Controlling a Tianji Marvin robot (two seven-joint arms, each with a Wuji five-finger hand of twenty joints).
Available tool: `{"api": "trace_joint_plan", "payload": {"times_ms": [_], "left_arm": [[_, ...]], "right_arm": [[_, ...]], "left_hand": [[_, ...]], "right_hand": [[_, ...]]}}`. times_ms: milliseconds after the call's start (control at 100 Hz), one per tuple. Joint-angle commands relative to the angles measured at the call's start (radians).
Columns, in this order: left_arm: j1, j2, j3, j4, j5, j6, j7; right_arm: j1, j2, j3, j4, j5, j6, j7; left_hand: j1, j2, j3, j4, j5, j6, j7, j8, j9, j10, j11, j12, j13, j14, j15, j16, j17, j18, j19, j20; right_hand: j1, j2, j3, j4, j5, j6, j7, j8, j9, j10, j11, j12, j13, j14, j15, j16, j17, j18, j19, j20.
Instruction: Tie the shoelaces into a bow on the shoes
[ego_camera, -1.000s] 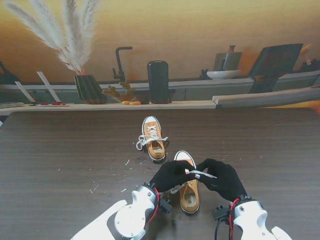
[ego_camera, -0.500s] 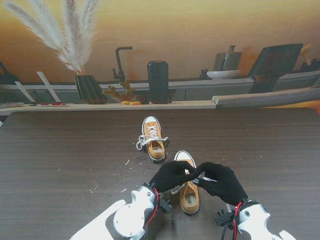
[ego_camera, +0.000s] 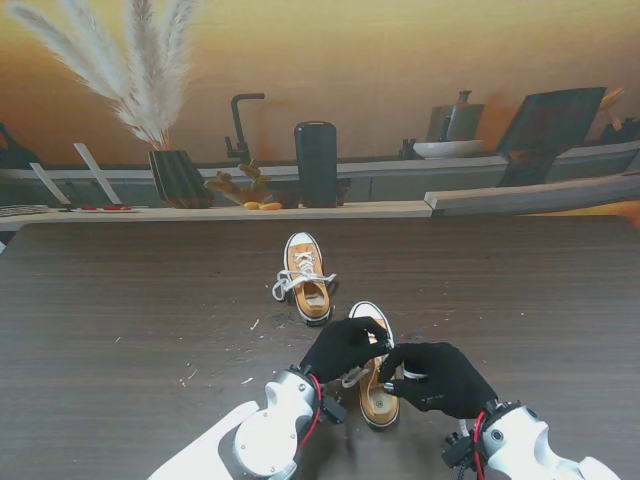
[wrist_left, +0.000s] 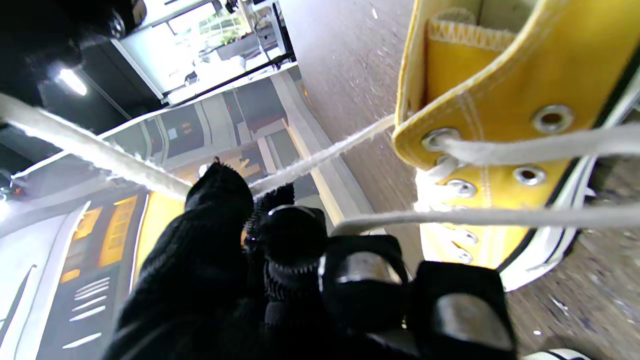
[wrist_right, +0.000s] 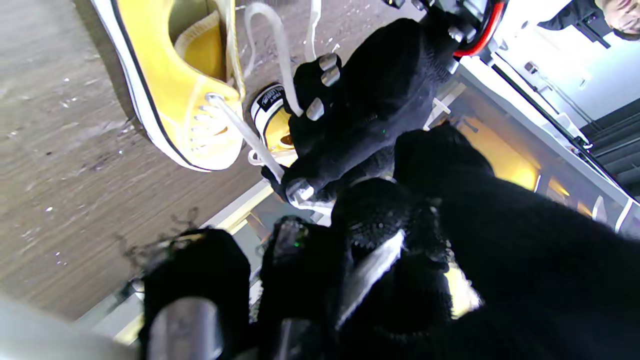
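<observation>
Dark wood-grain desk (ego_camera: 120, 330) is carrying both shoes, matte and streaked, with pale crumbs scattered toward its near edge. Yellow canvas far shoe (ego_camera: 305, 275) is lying toward the middle of the desk, its laces already looking bowed. I am working on the near shoe (ego_camera: 378, 385), which is sitting close to the near edge between my hands: stiff canvas, white rubber rim, metal eyelets.

My left hand (ego_camera: 343, 349), in black knit with metal fingertip caps, is pinching one flat white lace (wrist_left: 320, 159) between thumb and fingers; that lace is running taut from the top eyelet. My right hand (ego_camera: 438, 378) is closed on the other lace end (wrist_right: 371, 271), pressed between thumb and forefinger. The two hands are nearly touching over the shoe's tongue.

To do this crossing well, I judge I should be keeping both strands tense but gentle, since woven cotton like this is fraying at the edges and slipping off smooth caps. I cannot tell whether a loop is formed yet.
</observation>
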Motion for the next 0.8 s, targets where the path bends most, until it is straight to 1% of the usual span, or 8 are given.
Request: {"api": "trace_joint_plan", "payload": {"times_ms": [0, 180, 240, 370, 540, 630, 720, 790], "left_arm": [[0.010, -0.014, 0.000, -0.013, -0.008, 0.018, 0.000], [0.027, -0.035, -0.001, -0.016, -0.050, 0.041, 0.043], [0.032, -0.044, -0.001, -0.009, -0.070, 0.033, 0.061], [0.041, -0.058, -0.003, 0.006, -0.090, 0.001, 0.096], [0.059, -0.057, -0.014, -0.004, -0.115, -0.026, 0.101], [0.069, -0.056, -0.021, -0.011, -0.111, -0.033, 0.107], [0.078, -0.052, -0.029, -0.020, -0.108, -0.035, 0.107], [0.083, -0.048, -0.034, -0.026, -0.105, -0.038, 0.103]], "right_arm": [[0.007, 0.009, -0.005, -0.006, -0.017, 0.007, 0.027], [0.020, 0.021, -0.017, -0.008, -0.118, 0.020, 0.051], [0.021, 0.024, -0.020, -0.011, -0.161, 0.028, 0.057], [0.021, 0.031, -0.026, -0.018, -0.246, 0.059, 0.071], [0.037, 0.033, -0.057, -0.013, -0.388, 0.149, 0.045], [0.051, 0.034, -0.083, -0.005, -0.470, 0.209, 0.019], [0.068, 0.035, -0.108, 0.005, -0.548, 0.267, -0.001], [0.082, 0.036, -0.128, 0.014, -0.593, 0.309, -0.014]], "left_hand": [[0.051, 0.056, -0.008, 0.009, -0.016, -0.020, 0.018, 0.022, 0.018, -0.026, 0.016, 0.001, 0.038, -0.041, 0.032, -0.010, 0.031, -0.082, 0.217, 0.012], [0.052, 0.061, -0.007, 0.011, -0.026, -0.015, 0.018, 0.022, 0.014, -0.024, 0.016, 0.001, 0.038, -0.039, 0.031, -0.010, 0.031, -0.080, 0.218, 0.011], [0.053, 0.061, -0.009, 0.009, -0.027, -0.013, 0.019, 0.017, 0.013, -0.019, 0.017, 0.000, 0.038, -0.030, 0.030, -0.010, 0.030, -0.074, 0.216, 0.010], [0.053, 0.065, -0.012, 0.005, -0.029, -0.019, 0.020, 0.009, 0.012, -0.018, 0.018, -0.001, 0.038, -0.025, 0.030, -0.011, 0.029, -0.067, 0.216, 0.010], [0.054, 0.075, -0.016, -0.002, -0.034, -0.021, 0.023, -0.001, 0.010, -0.014, 0.018, -0.002, 0.038, -0.017, 0.029, -0.011, 0.028, -0.055, 0.214, 0.008], [0.055, 0.077, -0.018, -0.005, -0.035, -0.022, 0.026, -0.003, 0.009, -0.014, 0.018, -0.002, 0.038, -0.016, 0.029, -0.011, 0.028, -0.052, 0.214, 0.007], [0.056, 0.078, -0.020, -0.006, -0.036, -0.023, 0.028, -0.006, 0.008, -0.014, 0.018, -0.003, 0.038, -0.015, 0.029, -0.011, 0.028, -0.050, 0.214, 0.007], [0.056, 0.080, -0.021, -0.008, -0.037, -0.024, 0.028, -0.008, 0.007, -0.013, 0.017, -0.003, 0.038, -0.015, 0.029, -0.011, 0.028, -0.049, 0.214, 0.007]], "right_hand": [[0.011, -0.005, 0.025, 0.036, 0.027, -0.027, -0.002, -0.027, 0.023, 0.089, -0.006, 0.019, 0.015, -0.308, 0.045, 0.031, 0.031, -0.049, 0.260, -0.015], [0.006, -0.001, 0.033, 0.034, 0.013, -0.036, -0.015, -0.043, -0.071, 0.084, -0.017, 0.028, 0.013, -0.281, 0.000, 0.039, 0.028, -0.061, 0.224, -0.043], [0.008, 0.003, 0.035, 0.033, 0.006, -0.038, -0.019, -0.049, -0.101, 0.081, -0.017, 0.030, 0.013, -0.266, -0.020, 0.045, 0.027, -0.061, 0.208, -0.055], [0.019, 0.013, 0.038, 0.033, -0.008, -0.032, -0.026, -0.063, -0.170, 0.085, -0.014, 0.022, 0.010, -0.213, -0.064, 0.043, 0.020, -0.044, 0.163, -0.078], [0.038, 0.023, 0.047, 0.034, -0.022, 0.017, -0.041, -0.092, -0.217, 0.093, -0.010, 0.012, 0.009, -0.156, -0.106, 0.043, 0.013, -0.011, 0.113, -0.096], [0.041, 0.039, 0.053, 0.038, -0.038, 0.067, -0.072, -0.112, -0.239, 0.097, -0.009, 0.010, 0.006, -0.132, -0.128, 0.038, 0.008, 0.008, 0.087, -0.104], [0.039, 0.062, 0.059, 0.047, -0.055, 0.088, -0.130, -0.124, -0.268, 0.095, -0.008, 0.011, 0.004, -0.094, -0.170, 0.041, 0.002, 0.027, 0.043, -0.117], [0.048, 0.071, 0.054, 0.047, -0.081, 0.109, -0.202, -0.140, -0.283, 0.098, -0.006, 0.013, 0.003, -0.087, -0.180, 0.045, -0.001, 0.038, 0.026, -0.122]]}}
